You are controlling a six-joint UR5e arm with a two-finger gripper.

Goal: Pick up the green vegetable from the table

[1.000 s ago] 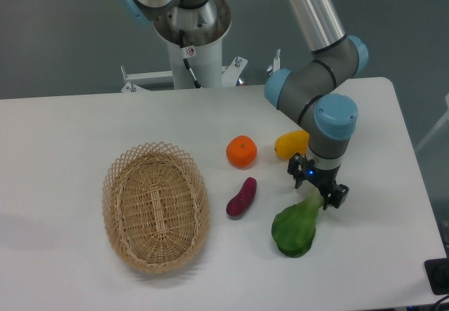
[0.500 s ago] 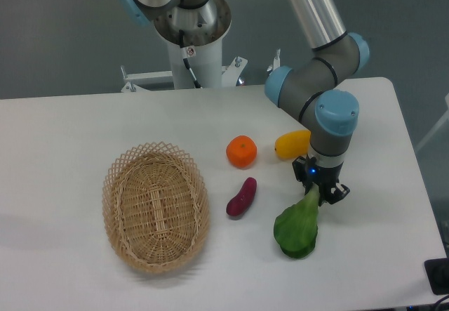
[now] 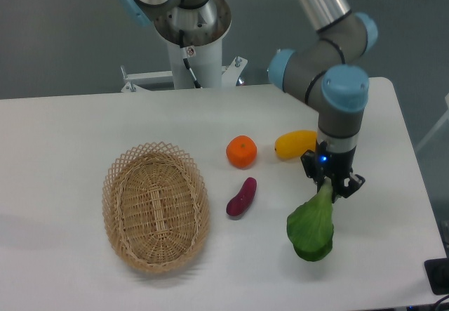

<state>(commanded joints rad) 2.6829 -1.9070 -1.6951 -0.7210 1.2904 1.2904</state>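
Observation:
The green vegetable (image 3: pixel 311 228) has a broad dark green leaf and a pale stalk. It hangs leaf-down from my gripper (image 3: pixel 330 184), which is shut on its stalk. It appears lifted over the right front part of the white table (image 3: pixel 63 142); I cannot tell whether the leaf tip still touches the surface.
A woven oval basket (image 3: pixel 156 206) stands at the left front. A small purple eggplant (image 3: pixel 241 197), an orange (image 3: pixel 241 151) and a yellow oblong fruit (image 3: pixel 295 143) lie mid-table, left of and behind the gripper. The robot base (image 3: pixel 191 37) stands at the back.
My gripper has closed on the stalk and moved right and slightly up. The vegetable has swung from lying on the table to hanging under the gripper.

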